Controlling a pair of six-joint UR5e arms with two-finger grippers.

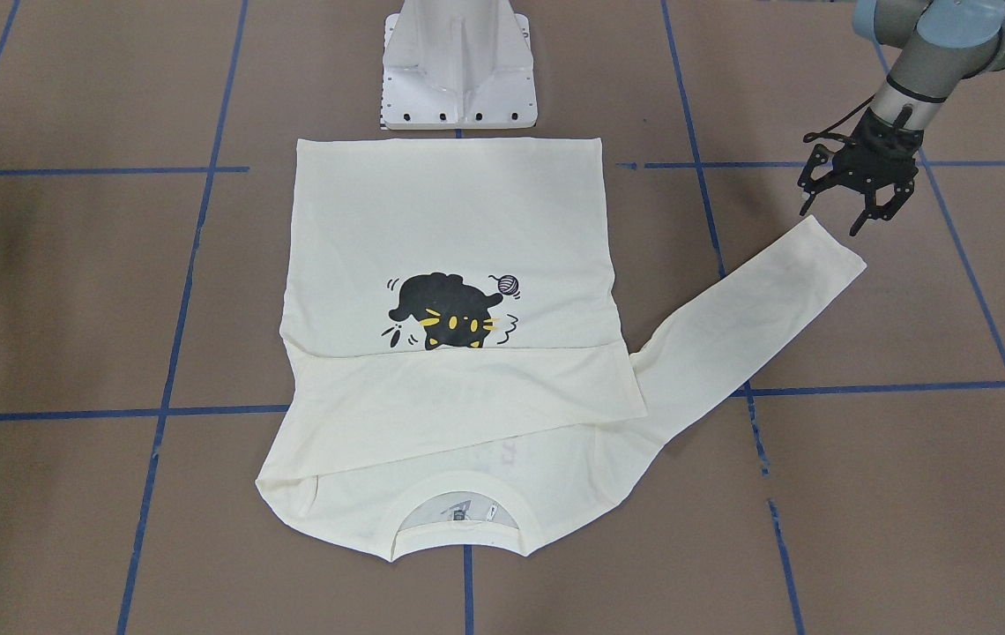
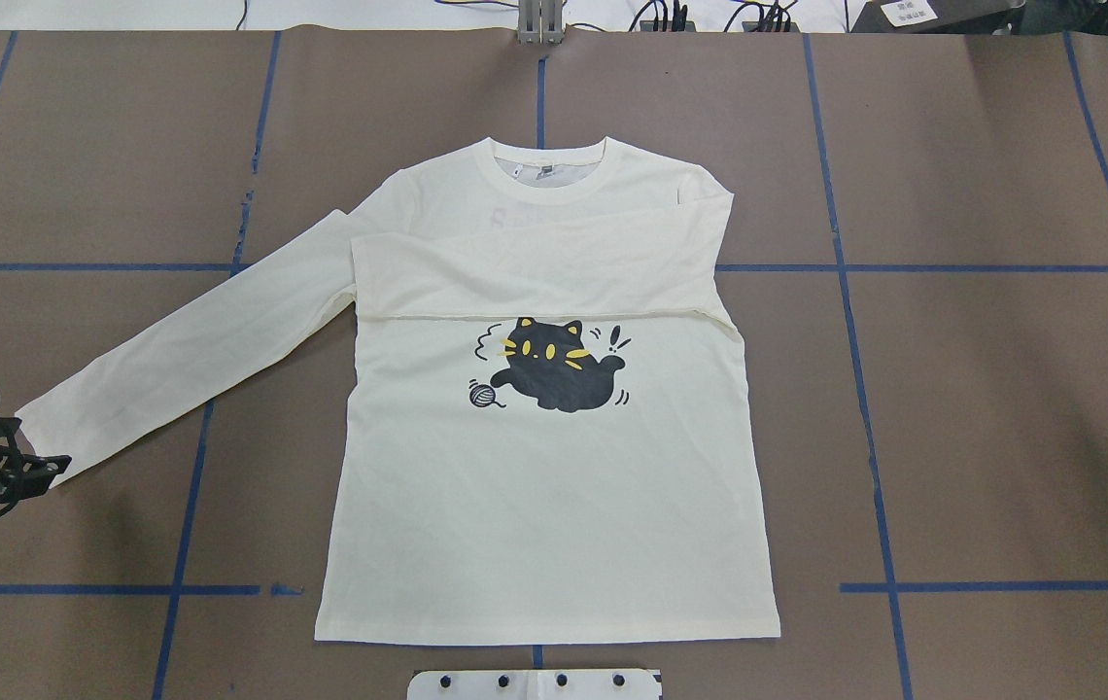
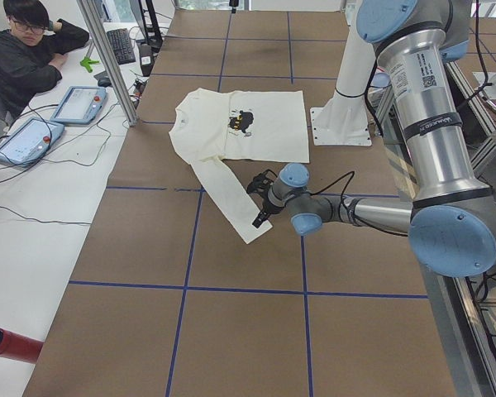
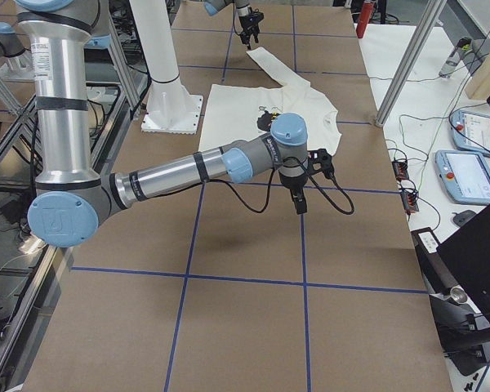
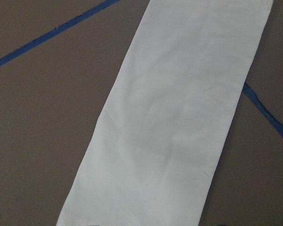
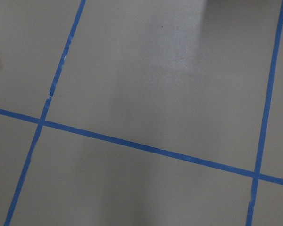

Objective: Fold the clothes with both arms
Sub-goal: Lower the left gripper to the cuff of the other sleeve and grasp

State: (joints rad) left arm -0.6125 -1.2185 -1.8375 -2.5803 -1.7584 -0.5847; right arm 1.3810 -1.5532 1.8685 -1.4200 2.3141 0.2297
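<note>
The cream long-sleeved cat-print shirt (image 1: 458, 220) lies flat mid-tabletop, one sleeve (image 1: 732, 326) stretched toward the left edge — the black left gripper (image 1: 830, 219), jaws spread by the cuff (image 1: 829, 249), should pinch it squarely — the right gripper (image 4: 300, 204) jaws are wide open.

The left arm (image 3: 434, 141) and right arm (image 4: 171, 175) are silver-grey tubes with light-blue joint caps (image 3: 459, 240). The left arm's tube carries a printed label (image 3: 422, 78). The left pincer (image 1: 846, 210) and right pincer (image 4: 298, 200) are black, skeletal linkages. A black cable (image 1: 839, 119) loops beside the left pincer. The white pedestal (image 1: 458, 70) has dark screw holes.
</note>
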